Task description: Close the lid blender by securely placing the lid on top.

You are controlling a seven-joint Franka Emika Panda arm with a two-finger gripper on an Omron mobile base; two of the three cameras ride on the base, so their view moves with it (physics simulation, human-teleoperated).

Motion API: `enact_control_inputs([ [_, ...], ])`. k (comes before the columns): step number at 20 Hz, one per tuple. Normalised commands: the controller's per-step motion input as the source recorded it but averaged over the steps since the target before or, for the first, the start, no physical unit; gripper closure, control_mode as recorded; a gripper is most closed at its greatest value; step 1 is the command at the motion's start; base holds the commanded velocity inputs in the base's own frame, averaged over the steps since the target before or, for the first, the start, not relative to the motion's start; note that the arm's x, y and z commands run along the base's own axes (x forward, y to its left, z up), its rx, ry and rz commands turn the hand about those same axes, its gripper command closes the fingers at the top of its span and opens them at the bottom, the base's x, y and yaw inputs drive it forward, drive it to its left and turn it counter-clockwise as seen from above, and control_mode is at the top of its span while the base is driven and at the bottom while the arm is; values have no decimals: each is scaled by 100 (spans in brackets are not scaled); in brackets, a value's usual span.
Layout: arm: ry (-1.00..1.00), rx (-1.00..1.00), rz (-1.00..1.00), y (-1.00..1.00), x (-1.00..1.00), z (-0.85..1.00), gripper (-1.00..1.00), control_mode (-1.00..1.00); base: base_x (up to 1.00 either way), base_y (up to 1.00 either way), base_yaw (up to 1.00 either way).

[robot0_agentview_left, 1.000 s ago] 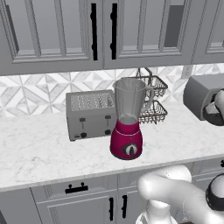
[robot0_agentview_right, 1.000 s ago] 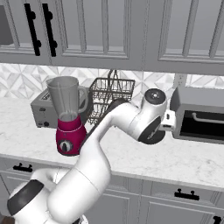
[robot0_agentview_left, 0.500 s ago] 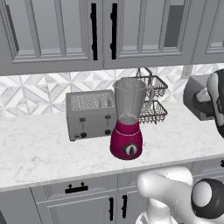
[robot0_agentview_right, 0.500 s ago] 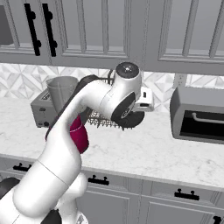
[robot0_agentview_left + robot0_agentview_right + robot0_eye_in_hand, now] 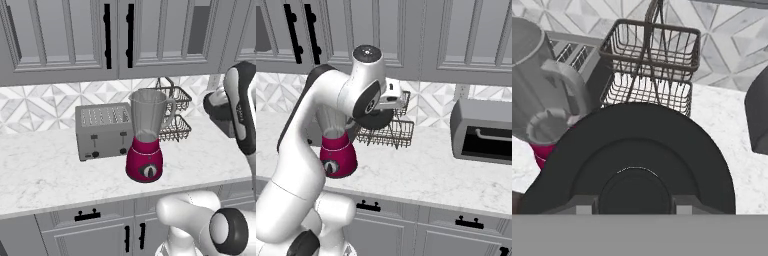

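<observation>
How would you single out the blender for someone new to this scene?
On the marble counter below the grey cabinets, right of the silver toaster and in front of the wire basket rack. The blender alone has a magenta base under a clear lidless jar.

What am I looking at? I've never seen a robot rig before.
A white robot arm stands at a simulated kitchen counter. Two pictures come from cameras on its base, left and right; the third looks along its gripper. On the counter stand a toaster, a blender with an open jar, a wire rack and a dark oven. In the hand view, the shut gripper holds the black lid, right of the blender.
</observation>
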Motion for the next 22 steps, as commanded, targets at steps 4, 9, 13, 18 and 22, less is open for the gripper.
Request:
enact_control_inputs([
  [4,-1,-4,10,89,0,32,100,-100,0,0,0],
  [9,0,-2,8,79,0,32,100,-100,0,0,0],
  [13,0,-2,6,75,0,30,100,-100,0,0,0],
  [18,0,-1,4,66,0,24,100,-100,0,0,0],
  [22,0,0,0,48,7,5,100,-100,0,0,0],
])
